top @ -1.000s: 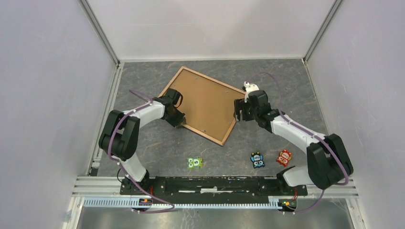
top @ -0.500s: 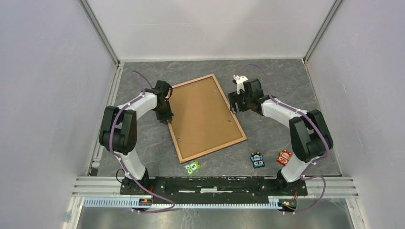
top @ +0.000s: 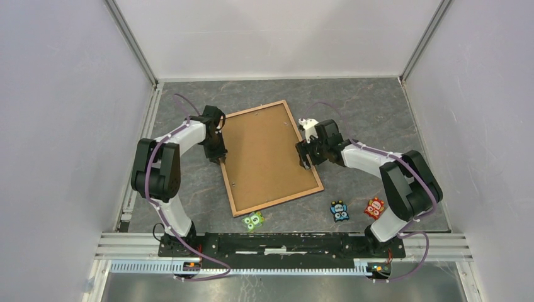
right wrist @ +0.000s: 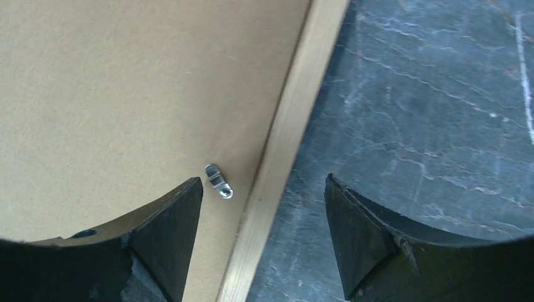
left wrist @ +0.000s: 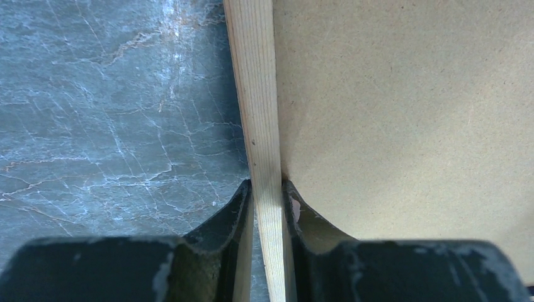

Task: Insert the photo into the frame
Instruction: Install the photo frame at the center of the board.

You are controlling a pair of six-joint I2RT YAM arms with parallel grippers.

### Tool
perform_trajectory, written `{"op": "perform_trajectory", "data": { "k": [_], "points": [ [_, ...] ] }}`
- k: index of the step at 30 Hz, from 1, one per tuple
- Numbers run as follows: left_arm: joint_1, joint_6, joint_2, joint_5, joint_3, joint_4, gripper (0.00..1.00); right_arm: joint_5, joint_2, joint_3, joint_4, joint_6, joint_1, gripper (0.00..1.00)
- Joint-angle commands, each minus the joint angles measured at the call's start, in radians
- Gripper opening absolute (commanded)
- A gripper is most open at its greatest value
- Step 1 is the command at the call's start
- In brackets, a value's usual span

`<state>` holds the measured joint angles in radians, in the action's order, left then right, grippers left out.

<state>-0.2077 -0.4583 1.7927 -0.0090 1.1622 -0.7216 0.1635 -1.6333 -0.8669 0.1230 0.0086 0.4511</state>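
The left wrist view shows the left claw (left wrist: 267,189) nipped shut on the pale wood rail of the frame (left wrist: 258,94), with the brown backing board (left wrist: 403,113) just right of it. The right wrist view shows the right claw (right wrist: 263,189) gaping wide astride the opposite rail, gripping nothing, a small metal clip (right wrist: 219,181) by its left finger. Only the overhead view takes in the whole frame, lying back-up and tilted at the centre of the grey table (top: 378,113), with three little toy figures (top: 339,211) below it.
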Motion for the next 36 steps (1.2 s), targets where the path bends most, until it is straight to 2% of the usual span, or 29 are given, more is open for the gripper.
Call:
{"op": "perform_trajectory", "data": {
  "k": [1,13,19,22,29,36],
  "points": [
    [0.013,0.030,0.020,-0.001,0.029,0.018,0.02,-0.044,0.023,0.010,-0.032,-0.029,0.025,0.74],
    [0.013,0.026,0.021,0.004,0.027,0.025,0.02,-0.178,-0.017,0.005,-0.052,0.045,0.083,0.63],
    [0.013,0.026,0.017,0.034,0.025,0.026,0.02,-0.207,-0.030,0.006,-0.041,0.059,0.117,0.66],
    [0.013,0.024,0.015,0.037,0.024,0.026,0.02,-0.249,-0.033,-0.003,-0.016,0.064,0.127,0.65],
    [0.013,0.020,0.013,0.037,0.022,0.026,0.02,-0.291,-0.032,-0.006,0.012,0.137,0.133,0.46],
    [0.014,0.015,0.013,0.037,0.022,0.026,0.02,-0.316,-0.052,-0.007,0.031,0.234,0.178,0.33]
  ]
}}
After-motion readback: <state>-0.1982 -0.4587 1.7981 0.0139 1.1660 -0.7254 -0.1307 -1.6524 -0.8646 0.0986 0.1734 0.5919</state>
